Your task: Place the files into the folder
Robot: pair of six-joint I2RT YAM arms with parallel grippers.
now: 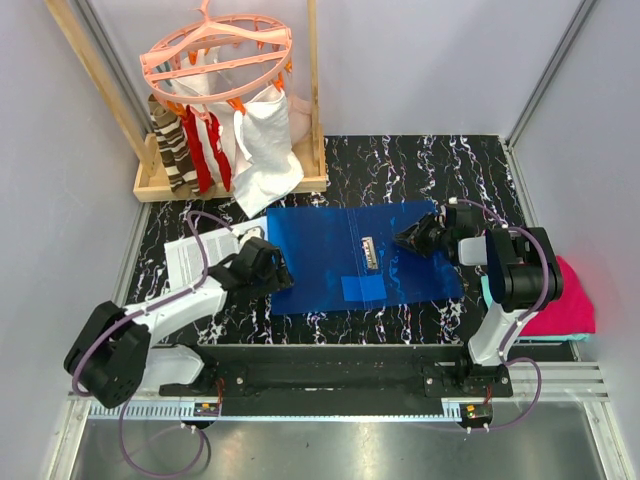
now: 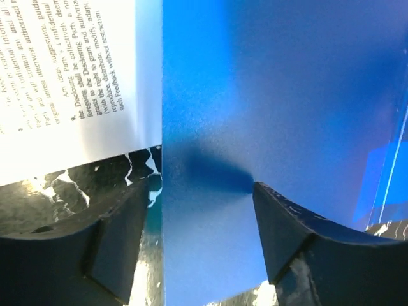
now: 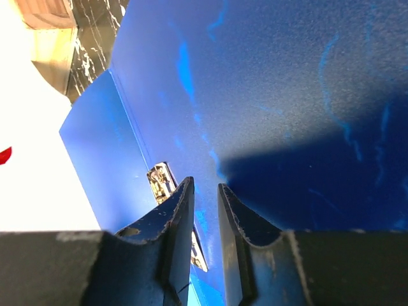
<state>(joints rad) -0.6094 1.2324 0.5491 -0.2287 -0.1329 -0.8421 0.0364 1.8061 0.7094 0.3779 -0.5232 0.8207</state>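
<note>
Mid-tabletop (image 1: 400,160), one blue folder (image 1: 330,240) lies open, one metal clip (image 1: 370,252) inside. One stack of files (image 1: 190,258) at its left edge, print reads "Disclosing Party". Left claw (image 2: 201,188) wide open, straddling the folder's edge. Right claw (image 3: 201,188) nearly closed against the folder, grip unclear.

Pink drying hanger (image 1: 158,62), wooden stand (image 1: 150,185), magenta cloth (image 1: 570,300), black marbled tabletop (image 1: 400,165)
</note>
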